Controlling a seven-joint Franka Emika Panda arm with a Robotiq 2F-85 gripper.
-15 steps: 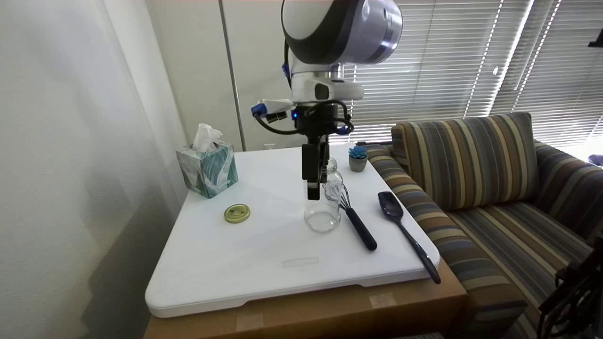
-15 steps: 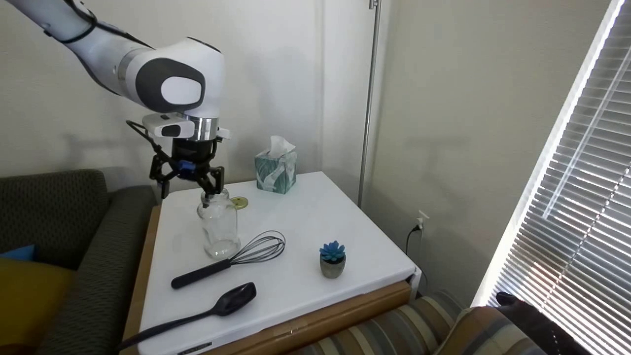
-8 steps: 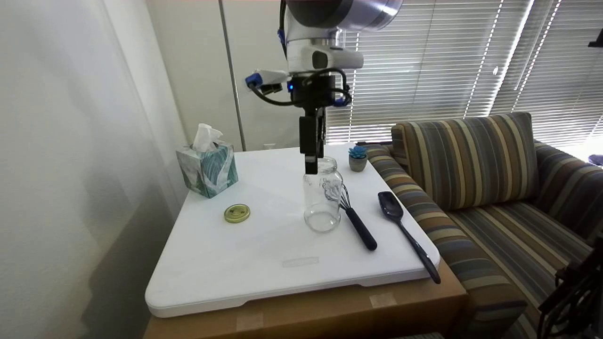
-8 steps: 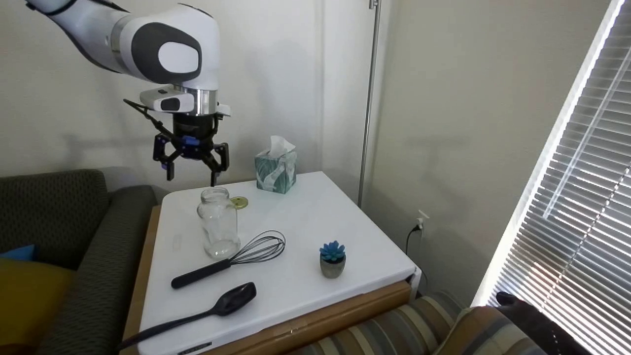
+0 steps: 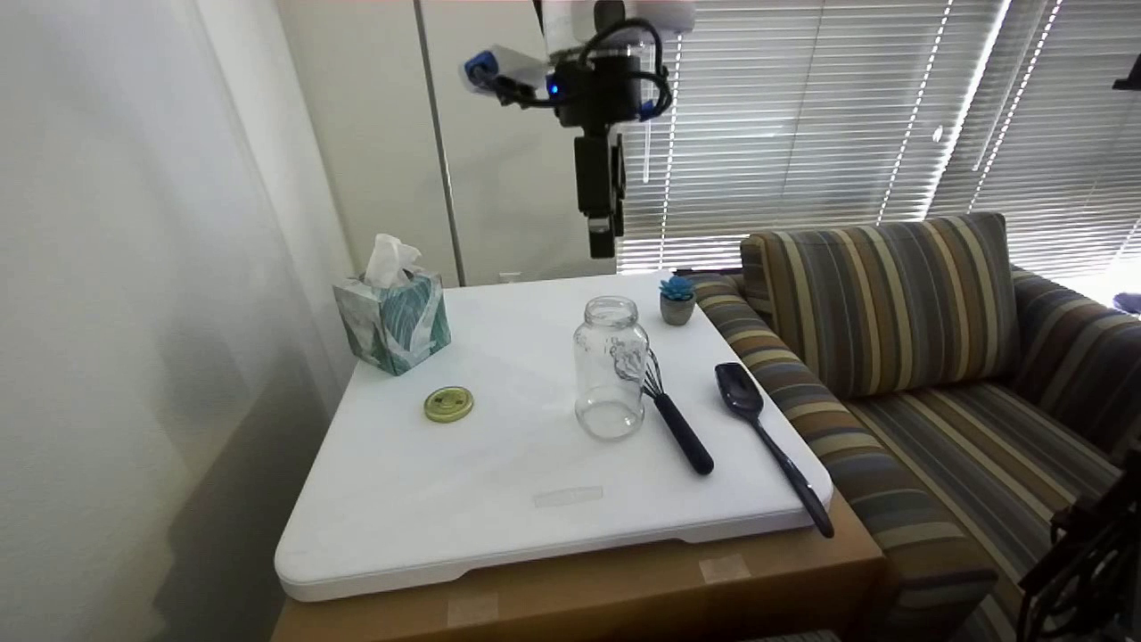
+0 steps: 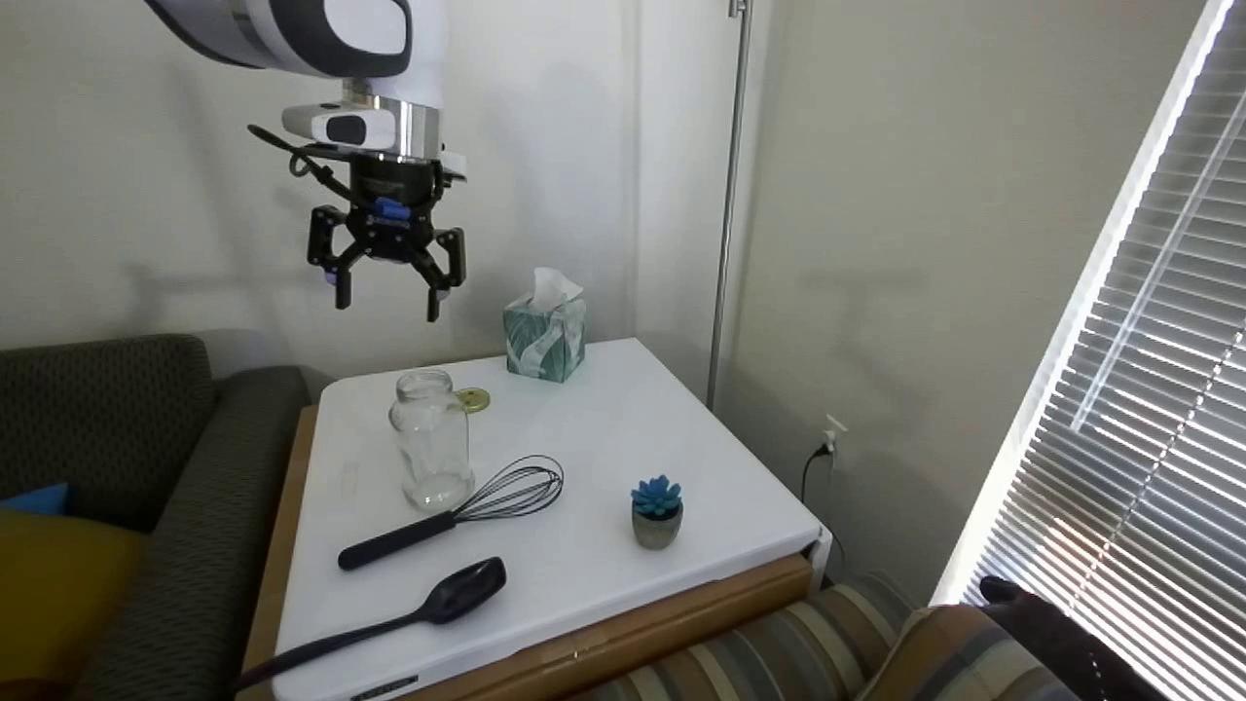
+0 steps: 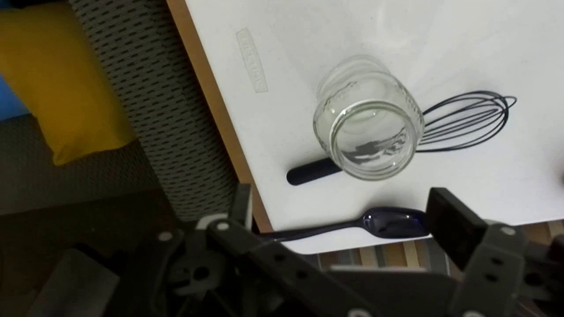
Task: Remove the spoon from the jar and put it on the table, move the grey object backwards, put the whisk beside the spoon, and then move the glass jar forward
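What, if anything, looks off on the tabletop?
The black spoon has its handle end jutting past the edge of the white tabletop; it may get knocked. The balloon whisk lies fully on top. No spill or damage visible; the glass jar stands upright.

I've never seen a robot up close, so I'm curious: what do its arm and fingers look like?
A smooth, rounded white arm with a dark patch framing a white panel, then a shiny silver metal collar. Next, a black housing with looping black cables, bright blue fittings and a small glowing blue light. Two black, jointed, blocky fingers finish it.
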